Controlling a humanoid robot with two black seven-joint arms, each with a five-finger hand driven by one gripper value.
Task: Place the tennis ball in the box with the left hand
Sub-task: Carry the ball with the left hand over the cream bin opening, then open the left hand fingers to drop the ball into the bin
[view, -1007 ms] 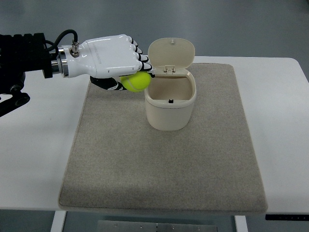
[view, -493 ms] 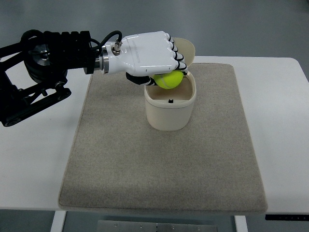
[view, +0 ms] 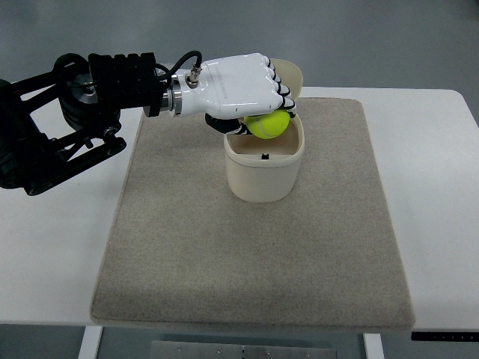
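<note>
One ball held over open box

Left white robot hand (view: 241,88) gripped the yellow-green fuzzy tennis ball (view: 269,124), fingers curled around it, above the cream plastic box (view: 263,176), lid up. Box stood on beige felt mat (view: 247,262) covering white surface (view: 60,247).

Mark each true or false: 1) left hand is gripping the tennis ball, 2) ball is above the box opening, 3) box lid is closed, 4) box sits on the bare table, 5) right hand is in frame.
1) True. The left hand is curled around the tennis ball.
2) True. The ball is over the open mouth of the box, not yet released.
3) False. The lid is flipped up behind the box.
4) False. The box stands on the grey mat, which covers the table.
5) False. Only the left arm shows.
</note>
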